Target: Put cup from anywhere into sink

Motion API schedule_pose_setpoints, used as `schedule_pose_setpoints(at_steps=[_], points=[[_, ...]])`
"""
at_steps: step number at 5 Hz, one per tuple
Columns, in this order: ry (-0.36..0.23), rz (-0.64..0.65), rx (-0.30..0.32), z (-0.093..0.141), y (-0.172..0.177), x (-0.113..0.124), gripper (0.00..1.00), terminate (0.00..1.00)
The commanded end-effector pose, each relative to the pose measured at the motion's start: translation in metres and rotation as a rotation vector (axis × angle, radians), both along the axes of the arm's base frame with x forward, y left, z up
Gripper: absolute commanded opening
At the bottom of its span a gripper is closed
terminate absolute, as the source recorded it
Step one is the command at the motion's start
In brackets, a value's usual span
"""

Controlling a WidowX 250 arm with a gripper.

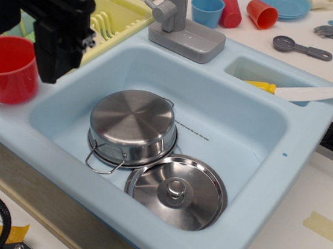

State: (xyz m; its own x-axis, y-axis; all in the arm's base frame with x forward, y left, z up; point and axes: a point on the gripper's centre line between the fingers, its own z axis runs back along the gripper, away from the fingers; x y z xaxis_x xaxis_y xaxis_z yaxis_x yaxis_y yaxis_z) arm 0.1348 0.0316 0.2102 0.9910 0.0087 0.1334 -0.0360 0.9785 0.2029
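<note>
The cup (6,68) is a large bright red mug standing upright at the far left, on the left rim of the sink (85,190). The sink is light blue with a deep basin, a small side compartment (252,68) and a grey faucet (179,23). My black gripper (24,46) hangs at the top left, just above the cup's mouth. Its jaws look open, with the right finger (56,56) beside the cup's right edge. The cup is not held.
An upturned steel pot (133,126) and a steel lid (177,189) lie in the basin. A yellow-green dish rack (116,15) stands behind the gripper. A white knife (307,93) lies across the side compartment. A blue cup (206,9) stands behind, and a small red tumbler (230,9) and orange-red tumbler (262,13) lie on their sides there.
</note>
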Motion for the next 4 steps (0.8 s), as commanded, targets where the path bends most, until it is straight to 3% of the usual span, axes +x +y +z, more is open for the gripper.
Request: schedule_pose_setpoints(at_steps=[1,3,4], points=[[0.0,0.0,0.0,0.0,0.0,0.0,1.0,0.0],[-0.003,-0.029,0.067,-0.008,0.04,0.014,1.0,0.0],[0.005,-0.022,0.07,-0.015,0.058,0.02,1.0,0.0]])
